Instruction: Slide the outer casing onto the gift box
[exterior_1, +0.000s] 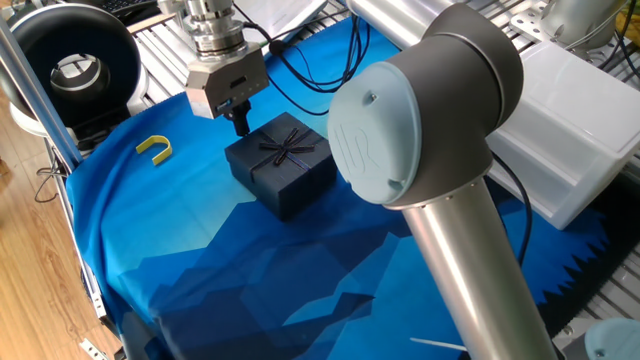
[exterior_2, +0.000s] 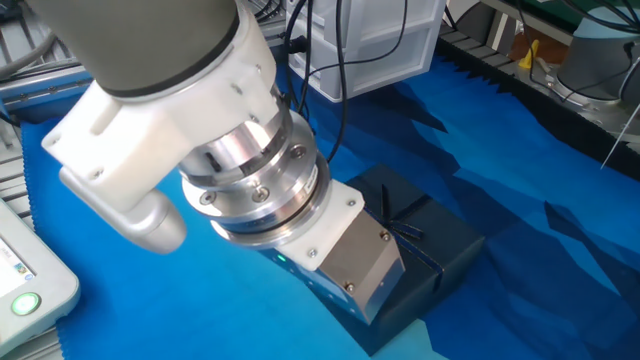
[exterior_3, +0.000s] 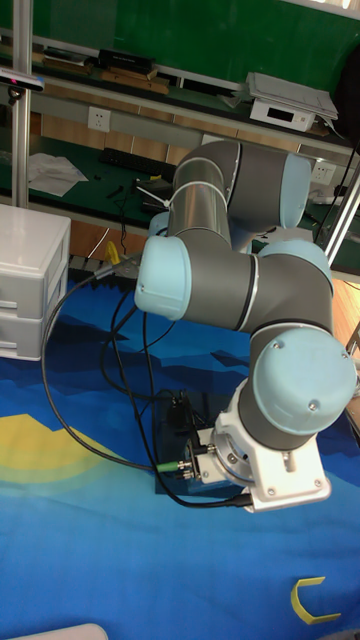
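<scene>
The outer casing (exterior_1: 281, 160) sits on the blue cloth (exterior_1: 200, 250) that covers the tabletop, its thin ribbon bow (exterior_1: 282, 147) facing up. It reads as one closed navy block; the gift box does not show separately in any view, and I cannot tell whether it lies inside.

The claw (exterior_1: 239, 125) hangs at the casing's far left corner, its dark fingers pointing down just beside or against the upper edge there. The fingers look close together, but whether they are pinching anything I cannot tell; in the other fixed view the silver claw body (exterior_2: 355, 265) hides the fingertips and covers the casing's near-left part.

A yellow U-shaped piece (exterior_1: 154, 148) lies on the cloth, well apart to the left of the casing. White plastic drawers (exterior_2: 375, 40) stand on the cloth near its edge.
</scene>
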